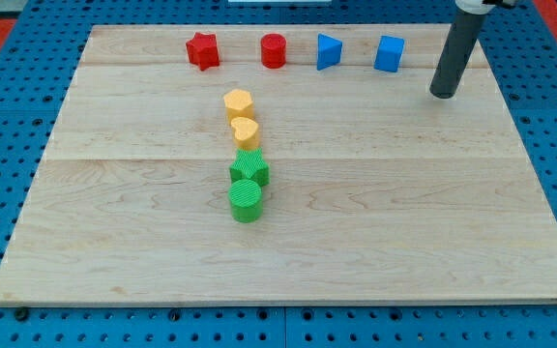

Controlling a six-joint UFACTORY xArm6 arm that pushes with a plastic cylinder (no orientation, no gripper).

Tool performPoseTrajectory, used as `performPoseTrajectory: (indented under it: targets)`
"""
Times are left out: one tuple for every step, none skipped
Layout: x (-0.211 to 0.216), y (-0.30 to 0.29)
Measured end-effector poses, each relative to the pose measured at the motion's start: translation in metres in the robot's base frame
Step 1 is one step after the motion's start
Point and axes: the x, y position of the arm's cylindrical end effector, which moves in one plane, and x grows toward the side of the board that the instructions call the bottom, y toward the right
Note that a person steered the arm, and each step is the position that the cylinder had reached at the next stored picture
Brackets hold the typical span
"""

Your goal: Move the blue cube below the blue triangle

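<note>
On board (404,242): 2 red, 2 blue, 2 yellow, 2 green blocks; end effector tip (443,94) touching none.

Obstacles: top row, red star (202,50), red cylinder (274,50), blue triangle (329,51), blue cube (389,53), gaps between. Centre column: two yellow blocks (241,116), two green blocks (248,186), touching. My tip (443,93) stood right of the cube, apart.

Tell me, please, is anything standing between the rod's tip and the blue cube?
Nothing visible does. My tip sits toward the view's right of the blue cube, with only bare board between. The blue triangle lies on the cube's far side.
</note>
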Motion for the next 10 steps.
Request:
performPoseTrajectory:
  targets:
    - [0.0,-0.004]
    - [0.019,-0.004]
    - [-0.003,0.029]
    - [-0.049,0.087]
    - [-0.104,0.068]
    - [-0.104,-0.018]
    - [-0.076,-0.08]
    - [-0.031,-0.083]
    - [-0.02,-0.105]
    - [-0.038,-0.088]
